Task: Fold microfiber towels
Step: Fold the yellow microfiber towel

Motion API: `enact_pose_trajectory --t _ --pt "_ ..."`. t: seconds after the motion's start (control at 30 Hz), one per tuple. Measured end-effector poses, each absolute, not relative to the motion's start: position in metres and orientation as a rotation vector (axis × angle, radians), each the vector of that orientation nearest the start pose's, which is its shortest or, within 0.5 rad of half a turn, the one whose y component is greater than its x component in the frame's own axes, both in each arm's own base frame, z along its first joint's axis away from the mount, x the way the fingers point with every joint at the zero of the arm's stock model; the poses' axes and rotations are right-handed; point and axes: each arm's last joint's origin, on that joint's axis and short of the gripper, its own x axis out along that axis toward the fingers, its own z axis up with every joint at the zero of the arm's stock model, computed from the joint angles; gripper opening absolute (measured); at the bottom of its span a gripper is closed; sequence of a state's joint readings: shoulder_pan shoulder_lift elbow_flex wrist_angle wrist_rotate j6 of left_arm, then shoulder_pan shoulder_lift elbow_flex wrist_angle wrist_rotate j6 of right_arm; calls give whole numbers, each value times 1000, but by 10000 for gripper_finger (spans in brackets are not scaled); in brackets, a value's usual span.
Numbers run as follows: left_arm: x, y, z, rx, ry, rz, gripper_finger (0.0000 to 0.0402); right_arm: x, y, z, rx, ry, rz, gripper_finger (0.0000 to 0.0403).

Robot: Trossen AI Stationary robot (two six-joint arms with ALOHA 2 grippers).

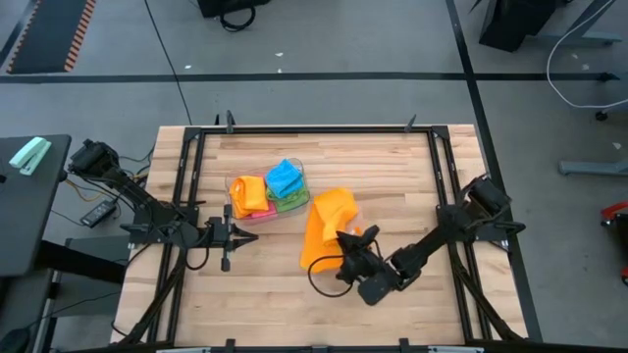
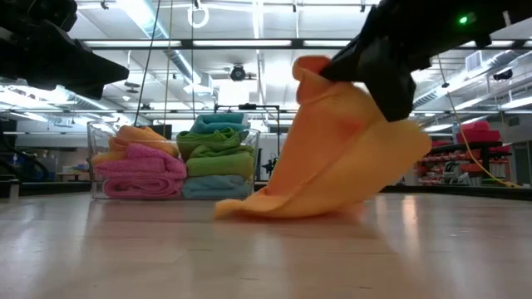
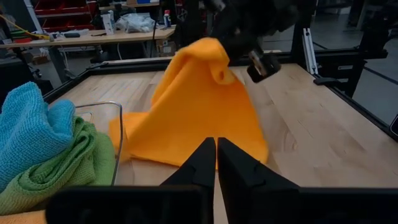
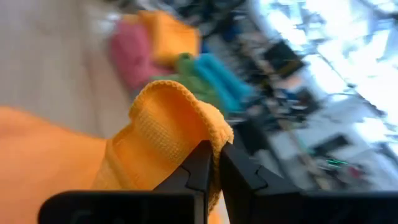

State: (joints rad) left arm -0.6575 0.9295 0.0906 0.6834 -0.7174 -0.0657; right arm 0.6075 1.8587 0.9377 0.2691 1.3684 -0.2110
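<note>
Right gripper [image 1: 345, 238]: pinched on one corner of the orange towel [image 1: 327, 227], fabric bunched between the dark fingers [image 4: 205, 167]; corner lifted clear of the table [image 1: 412, 167], lower hem trailing on the wood; cloth hanging in a slack cone, long axis running from the pinched corner away toward the table's far edge, near the table's middle; free corners on the side away from the claw, toward the clear tub [image 1: 267, 196]. Left gripper [image 1: 238, 235]: pressed together, holding nothing, toward the left edge, pointing at the hanging cloth; farther of the two arms from the trailing hem. Tub: just beside the orange towel on its left-edge side; stocked with folded pink [image 2: 141, 170], green [image 2: 218, 149], blue [image 1: 285, 176] and orange [image 1: 252, 192] towels. Hidden: far face of the hanging cloth and its free corners; hem where it folds under itself; contact between cloth and tub, cannot tell.
</note>
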Motion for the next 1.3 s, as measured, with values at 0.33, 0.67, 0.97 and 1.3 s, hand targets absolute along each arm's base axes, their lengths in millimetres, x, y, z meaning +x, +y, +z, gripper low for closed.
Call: enact_pose_trajectory --t 0.33,0.67,0.97,1.3 --pt "137 -82 159 33 118 63 35 302 180 153 -776 463 -641 38" --pt "137 -82 159 33 118 63 24 307 174 151 -738 479 -589 38" --pt "137 -82 159 33 118 63 34 307 170 147 -724 499 -598 38" --pt "137 -82 159 33 118 63 26 317 182 175 -865 486 -705 38"
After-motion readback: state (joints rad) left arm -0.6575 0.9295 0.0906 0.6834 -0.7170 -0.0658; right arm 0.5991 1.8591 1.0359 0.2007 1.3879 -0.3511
